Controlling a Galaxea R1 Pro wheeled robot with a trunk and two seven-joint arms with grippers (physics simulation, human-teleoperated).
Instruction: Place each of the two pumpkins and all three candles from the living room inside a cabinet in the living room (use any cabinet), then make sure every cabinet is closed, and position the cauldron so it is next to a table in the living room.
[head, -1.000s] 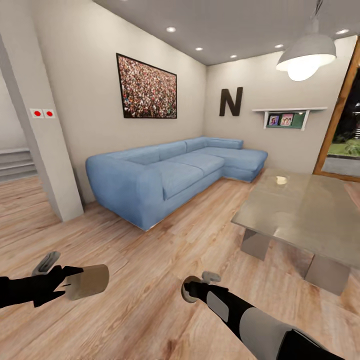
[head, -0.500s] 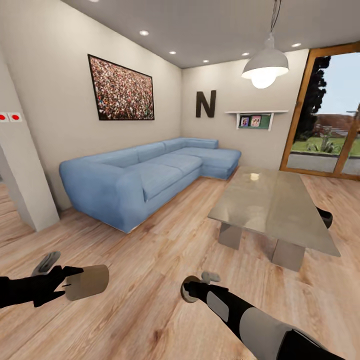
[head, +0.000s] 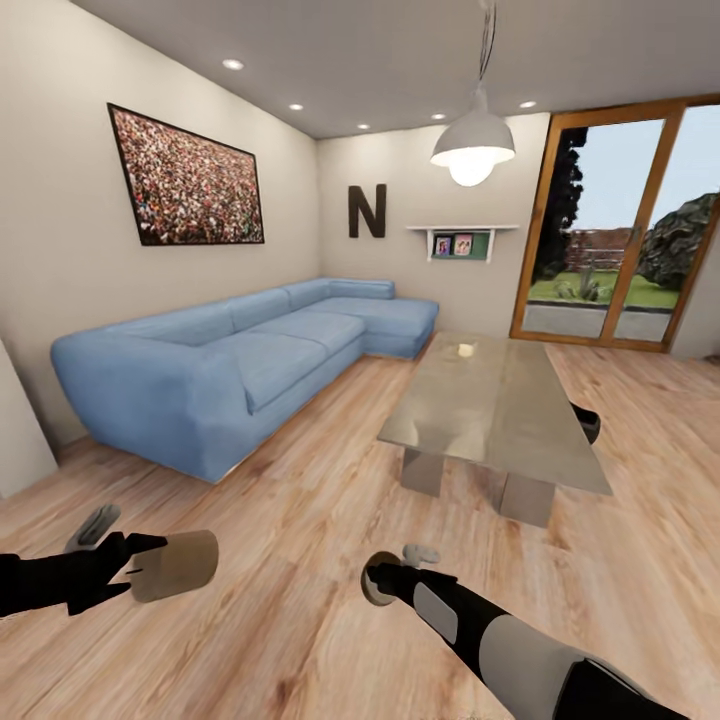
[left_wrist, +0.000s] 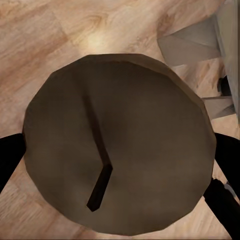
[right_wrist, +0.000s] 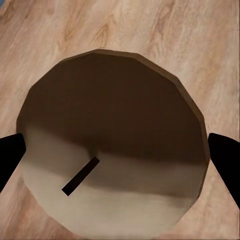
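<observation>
The view has swung right, bringing the coffee table (head: 497, 405) toward 12 o'clock, while each end effector, left (head: 118, 566) and right (head: 392, 570), stays clamped on a candle (left_wrist: 117, 150), so the cabinet search continues.

Two candles (head: 175, 564) (head: 380, 580), one cauldron (head: 588, 420), one table (head: 490, 405).

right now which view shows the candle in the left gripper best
The left wrist view: the candle shows its flat top and dark wick between the fingers. The head view shows it from the side in the left gripper.

Open floor (head: 330, 470) between sofa (head: 230, 370) and table (head: 490, 410).
</observation>
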